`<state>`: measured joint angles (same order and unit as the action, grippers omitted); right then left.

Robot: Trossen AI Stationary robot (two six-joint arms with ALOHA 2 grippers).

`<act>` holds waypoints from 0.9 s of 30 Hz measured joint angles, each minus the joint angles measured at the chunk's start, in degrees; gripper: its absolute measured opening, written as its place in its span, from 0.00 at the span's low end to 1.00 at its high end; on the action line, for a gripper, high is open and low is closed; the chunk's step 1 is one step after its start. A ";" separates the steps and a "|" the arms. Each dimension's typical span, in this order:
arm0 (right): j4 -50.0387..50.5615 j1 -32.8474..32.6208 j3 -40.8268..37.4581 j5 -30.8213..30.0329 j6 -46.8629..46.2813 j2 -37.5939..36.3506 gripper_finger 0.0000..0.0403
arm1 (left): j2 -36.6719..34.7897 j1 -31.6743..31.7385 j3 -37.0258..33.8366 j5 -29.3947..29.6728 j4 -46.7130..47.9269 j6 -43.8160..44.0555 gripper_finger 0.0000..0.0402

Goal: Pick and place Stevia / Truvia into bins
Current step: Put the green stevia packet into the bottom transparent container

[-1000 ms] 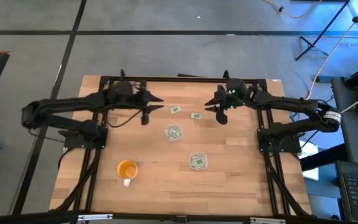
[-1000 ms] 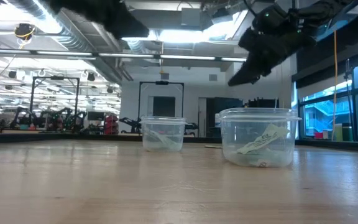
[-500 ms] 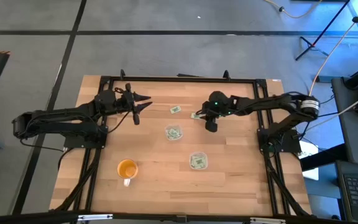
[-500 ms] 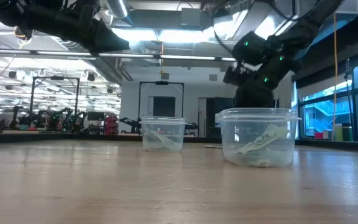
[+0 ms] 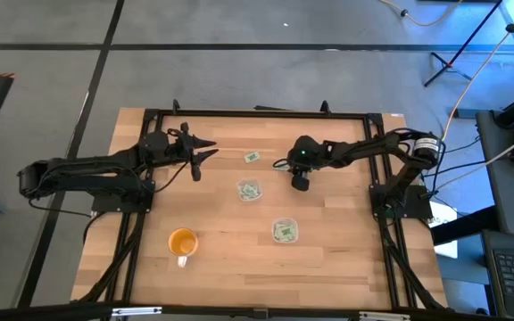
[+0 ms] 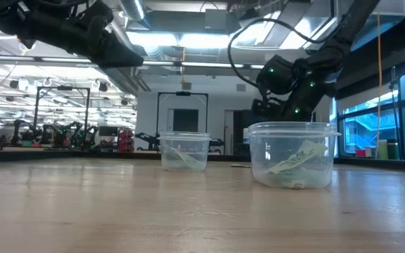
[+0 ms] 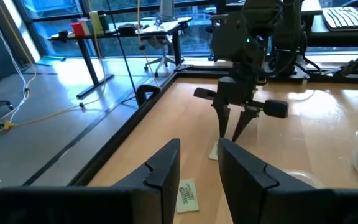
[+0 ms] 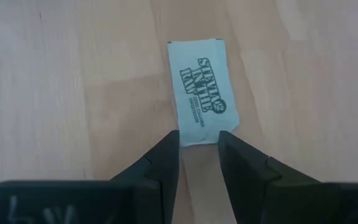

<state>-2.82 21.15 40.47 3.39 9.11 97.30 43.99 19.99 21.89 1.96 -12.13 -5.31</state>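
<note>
Pale wooden table (image 5: 221, 267) carries the work. Right gripper (image 8: 200, 144) hangs, fingers slightly parted, over a Stevia packet (image 8: 202, 101) lying flat at the bins' (image 5: 249, 190) one o'clock. Thin, light, limp paper: probably best pinched across its short edge. Left gripper (image 5: 195, 160) waits, slightly parted.

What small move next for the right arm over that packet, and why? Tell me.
Probably lower straight down and close. The right gripper hangs fingers-open directly over the Stevia packet, which lies flat on the table, its near edge at the gap between the fingers. The left gripper waits apart at the table's far left.
</note>
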 joint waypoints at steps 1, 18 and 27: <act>-0.02 0.00 0.01 -0.04 -0.05 0.17 0.29 | 0.00 0.00 0.00 0.00 0.00 -0.02 0.26; 2.02 -0.04 0.31 -1.66 -4.35 1.40 0.15 | 0.02 0.00 0.00 0.00 -0.01 -0.38 0.26; 2.45 0.00 0.21 -2.04 -5.12 1.44 0.05 | 0.02 0.00 0.00 0.00 0.01 -0.34 0.26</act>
<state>-0.37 21.15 40.67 1.35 3.99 98.74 44.01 19.99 21.89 1.96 -12.12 -5.65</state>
